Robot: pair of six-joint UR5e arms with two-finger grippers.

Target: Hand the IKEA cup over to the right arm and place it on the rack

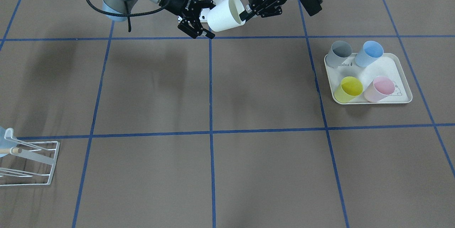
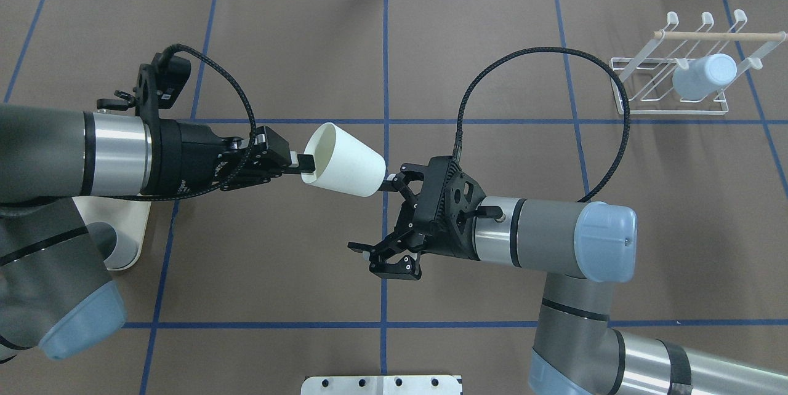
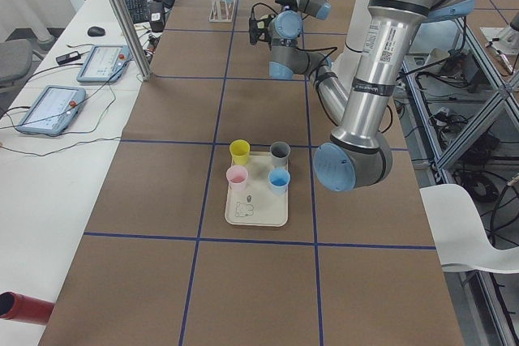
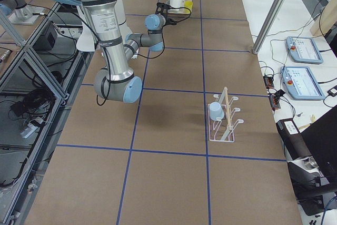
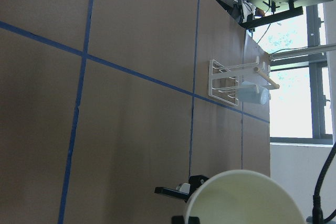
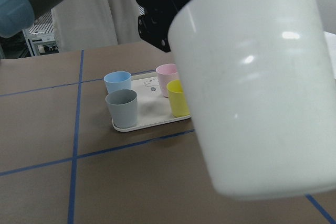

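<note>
Mid-handover above the surface (image 2: pixel 277 259): the left claw (image 2: pixel 305 164) pinches the white IKEA cup (image 2: pixel 341 161) by its rim, the right claw (image 2: pixel 372 215) gapes unclosed at its base; transfer and placing on the distant rack (image 2: pixel 671 106) are yet to come.

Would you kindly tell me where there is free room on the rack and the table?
The rack holds one pale blue cup; the prongs left of it in the overhead view are bare. The table between rack and tray is open. The tray is crowded with four cups.
</note>
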